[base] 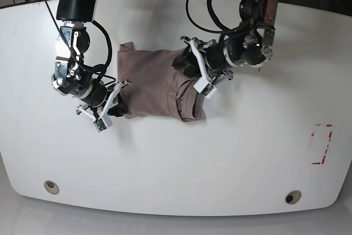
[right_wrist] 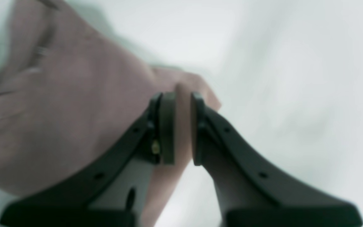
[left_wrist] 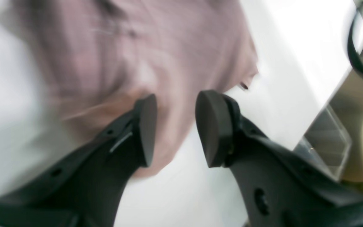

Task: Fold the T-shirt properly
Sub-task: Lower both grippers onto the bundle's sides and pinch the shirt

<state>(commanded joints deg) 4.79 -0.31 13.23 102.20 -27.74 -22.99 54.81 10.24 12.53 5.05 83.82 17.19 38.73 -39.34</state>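
Left wrist view: the left gripper (left_wrist: 175, 129) hangs over the T-shirt (left_wrist: 137, 63), its jaws spread apart with nothing between them, mauve cloth lying under the gap and white table (left_wrist: 295, 63) beyond the shirt's edge (the picture is blurred).

Right wrist view: the right gripper (right_wrist: 180, 127) has its jaws drawn close, and a ridge of the T-shirt (right_wrist: 74, 110) stands pinched between the pads.

Base view: the T-shirt (base: 154, 83) lies bunched on the table (base: 220, 158), between both arms; the right gripper (base: 120, 105) sits at the shirt's lower left corner, the left gripper (base: 184, 64) at its upper right edge.
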